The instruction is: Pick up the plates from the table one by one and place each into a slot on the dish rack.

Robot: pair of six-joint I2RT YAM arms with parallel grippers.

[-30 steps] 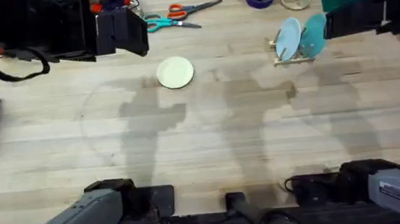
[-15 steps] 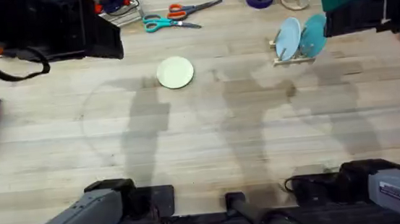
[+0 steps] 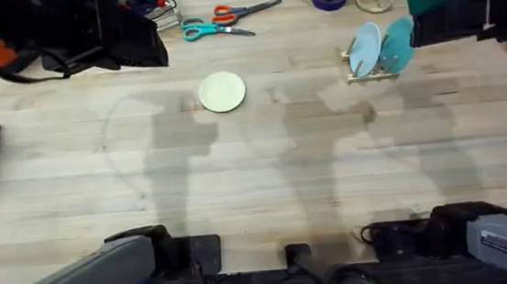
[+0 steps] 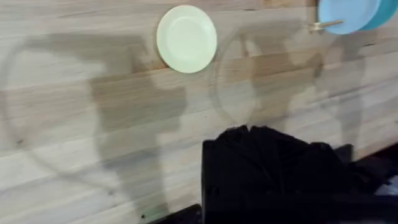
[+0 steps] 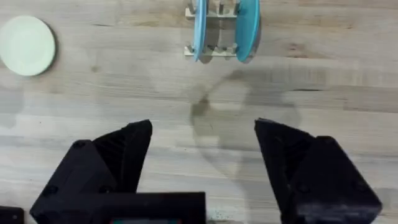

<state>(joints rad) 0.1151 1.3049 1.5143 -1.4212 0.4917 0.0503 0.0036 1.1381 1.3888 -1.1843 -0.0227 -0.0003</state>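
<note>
Cream-yellow plate (image 3: 222,92) flat on tabletop (image 3: 257,188), 9 o'clock of dish rack (image 3: 373,74) | left arm has turned slightly, jaws closed | right gripper (image 5: 202,163) jaws wide | last plate unpicked

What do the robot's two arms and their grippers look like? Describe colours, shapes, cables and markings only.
Both arms have black upper parts. Near its base the left arm has a grey, rounded link; the right arm has a grey link bearing a small white label with dark print. The left arm also shows an orange part with a black cable looping beside it. The right gripper has two chunky, angular black fingers.
</note>
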